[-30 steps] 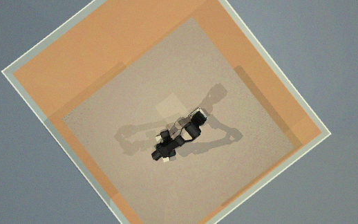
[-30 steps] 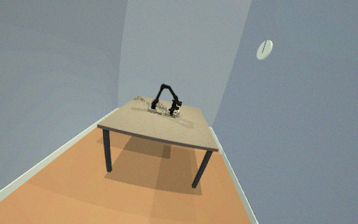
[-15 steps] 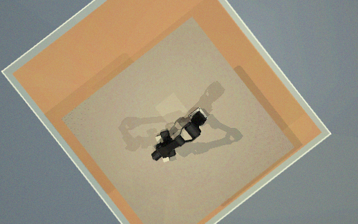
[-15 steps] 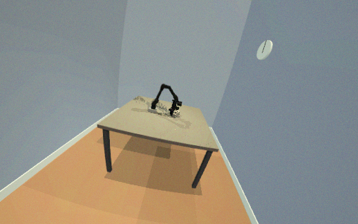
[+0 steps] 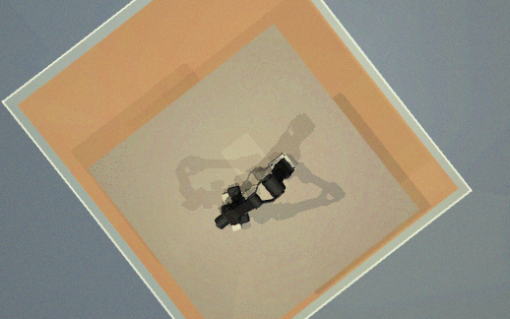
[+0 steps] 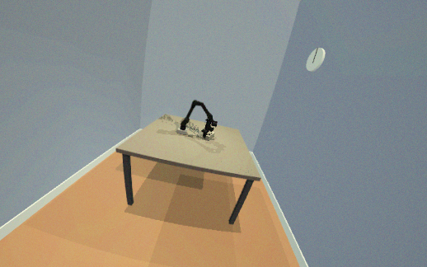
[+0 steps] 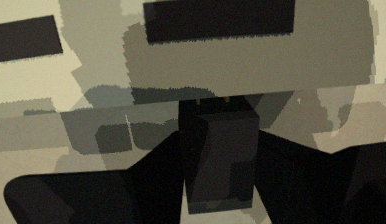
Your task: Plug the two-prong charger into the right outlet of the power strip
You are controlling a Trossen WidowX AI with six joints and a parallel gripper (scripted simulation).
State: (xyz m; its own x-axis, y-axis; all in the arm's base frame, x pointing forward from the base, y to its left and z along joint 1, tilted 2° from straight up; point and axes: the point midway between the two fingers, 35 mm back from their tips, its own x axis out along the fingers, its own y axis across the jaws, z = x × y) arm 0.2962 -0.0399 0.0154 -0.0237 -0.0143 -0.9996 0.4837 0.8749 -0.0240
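Observation:
The power strip (image 7: pixel 24 82) (image 5: pixel 236 227) (image 6: pixel 211 135) is cream, with a dark rectangle (image 7: pixel 221 21) above the charger and another dark rectangle (image 7: pixel 25 39) to the left in the wrist view. My gripper (image 7: pixel 219 145) is shut on the black charger (image 7: pixel 229 162), one finger on each side. Two short brass-coloured prong stubs (image 7: pixel 227 99) show at the charger's far end. The far parts of the prongs are hidden at the strip's edge, and I cannot tell whether they are in an outlet. The top and exterior views show the gripper beside the strip, too small for detail.
The black arm (image 5: pixel 254 201) (image 6: pixel 197 103) arches over the beige table (image 5: pixel 208 266) (image 6: pixel 174 152) from its pale base (image 6: pixel 181 131). Arm shadows fall across the table and strip. A white round clock-like disc (image 6: pixel 316 59) is on the wall.

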